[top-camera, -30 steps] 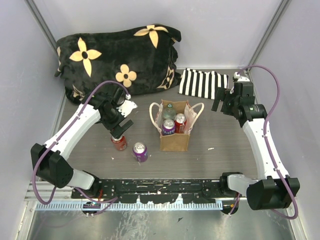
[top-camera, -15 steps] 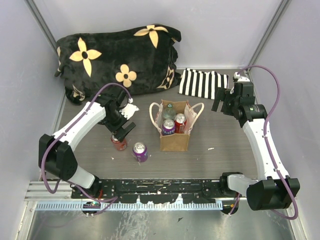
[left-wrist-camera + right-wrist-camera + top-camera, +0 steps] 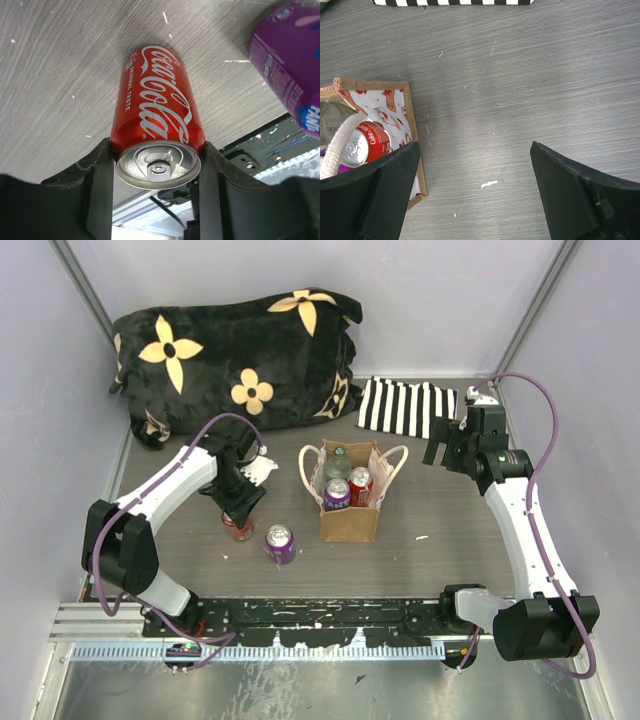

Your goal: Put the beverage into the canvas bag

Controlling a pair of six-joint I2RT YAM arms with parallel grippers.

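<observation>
Lowered left fingers (image 3: 97, 190) seemingly clamp red can (image 3: 157, 115); right fingers (image 3: 570, 195) gape beside canvas bag (image 3: 370, 83).

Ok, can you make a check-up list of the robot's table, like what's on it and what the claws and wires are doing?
Surface: grey wood-grain table with a few small white flecks.
Job's things: canvas bag stands upright with three drinks inside. Coca-Cola can and purple can stand on the table to its left.
Clutter: black flowered blanket and striped cloth at the back.
Grippers: left gripper looks closed on the Coca-Cola can, not lifted. Right gripper is open and empty, to the right of the bag.
Cables: purple cables loop along both arms; no snag seen.
Surroundings: pale walls, metal rail at the near edge.
</observation>
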